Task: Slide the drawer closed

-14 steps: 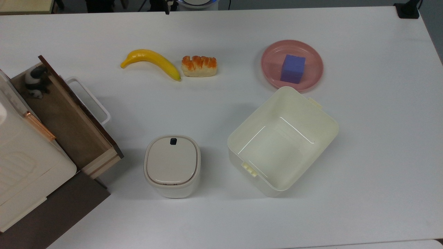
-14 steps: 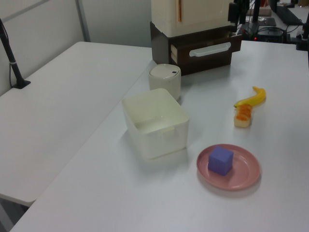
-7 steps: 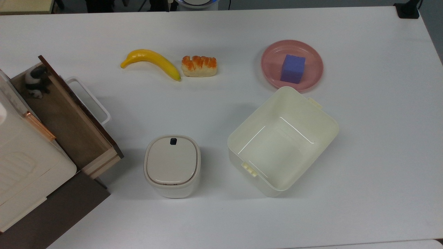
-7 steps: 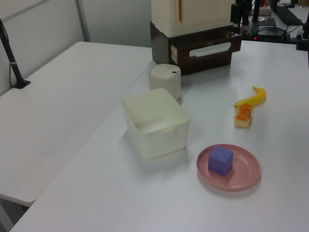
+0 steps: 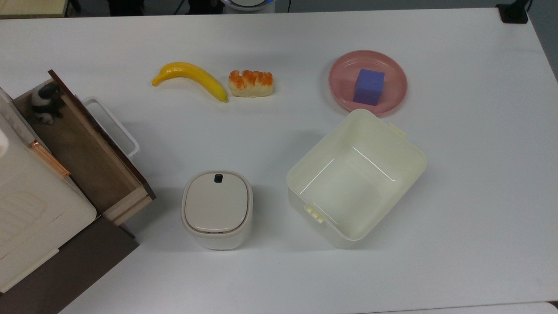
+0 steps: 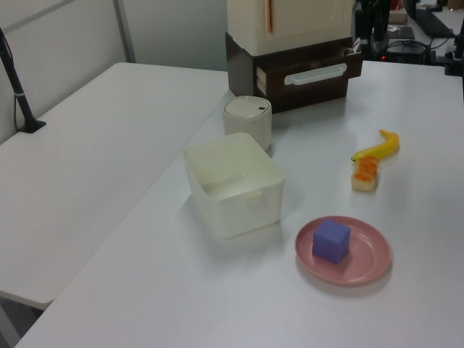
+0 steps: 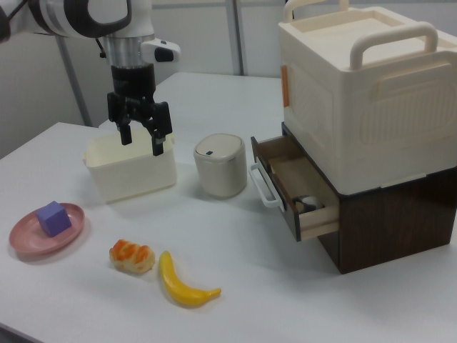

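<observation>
The wooden drawer with a dark brown front panel and a white rectangular loop handle [image 5: 85, 144] stands pulled well out of the dark brown cabinet [image 7: 400, 218] at the top view's left edge, its light tan sides and brownish bottom exposed; a small black-and-white figure [image 5: 43, 104] lies in the drawer's far corner in the top view, and in the right view it sits near the drawer's open near end. A large cream plastic box with loop handles [image 7: 364, 93] rests on top of the cabinet. The arm's black two-finger tool [image 7: 139, 143] hangs in the right view above the white surface [image 5: 471, 174], in front of the open cream plastic bin [image 5: 355, 179], well apart from the drawer; its fingers are spread with a clear gap between them and grip nothing. Just beside the bin, between it and the drawer, stands the white lidded container with a small black button [image 5: 216, 209]. Farther along the surface lie a yellow banana [image 5: 192, 78] and, just beside its tip, an orange-topped bread piece [image 5: 251, 83]. A round pink plate [image 5: 392, 96] near the bin's corner carries a purple cube [image 5: 369, 86].
</observation>
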`<action>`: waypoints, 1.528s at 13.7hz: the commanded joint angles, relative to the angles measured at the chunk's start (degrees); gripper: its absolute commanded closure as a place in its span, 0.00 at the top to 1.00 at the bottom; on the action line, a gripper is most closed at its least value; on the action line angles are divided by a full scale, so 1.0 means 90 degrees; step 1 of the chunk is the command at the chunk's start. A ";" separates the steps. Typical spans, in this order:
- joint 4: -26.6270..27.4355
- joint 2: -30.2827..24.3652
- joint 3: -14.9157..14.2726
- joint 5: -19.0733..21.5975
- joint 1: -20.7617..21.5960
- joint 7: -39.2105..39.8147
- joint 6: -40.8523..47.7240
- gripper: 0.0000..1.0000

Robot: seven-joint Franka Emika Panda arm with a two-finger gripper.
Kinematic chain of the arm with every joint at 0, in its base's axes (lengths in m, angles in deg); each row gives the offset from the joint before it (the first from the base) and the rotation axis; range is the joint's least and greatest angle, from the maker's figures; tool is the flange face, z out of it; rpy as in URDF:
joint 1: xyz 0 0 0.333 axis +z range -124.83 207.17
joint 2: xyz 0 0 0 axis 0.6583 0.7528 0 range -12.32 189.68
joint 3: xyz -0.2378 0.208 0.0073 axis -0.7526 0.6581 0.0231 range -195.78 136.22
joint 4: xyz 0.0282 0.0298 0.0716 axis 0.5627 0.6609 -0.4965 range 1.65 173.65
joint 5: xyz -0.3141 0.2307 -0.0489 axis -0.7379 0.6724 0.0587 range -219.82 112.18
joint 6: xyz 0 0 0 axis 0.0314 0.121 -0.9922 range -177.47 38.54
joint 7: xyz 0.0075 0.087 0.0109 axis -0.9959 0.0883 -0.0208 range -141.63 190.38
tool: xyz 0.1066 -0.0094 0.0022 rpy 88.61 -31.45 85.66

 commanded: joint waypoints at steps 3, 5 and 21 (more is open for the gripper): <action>0.0155 0.0171 -0.0078 -0.0052 -0.0232 0.0022 0.0242 0.96; 0.0136 0.0493 -0.0087 -0.0130 -0.0321 0.0013 0.0164 0.93; 0.0155 0.1890 -0.0088 -0.0452 -0.0906 0.0133 -0.1776 0.00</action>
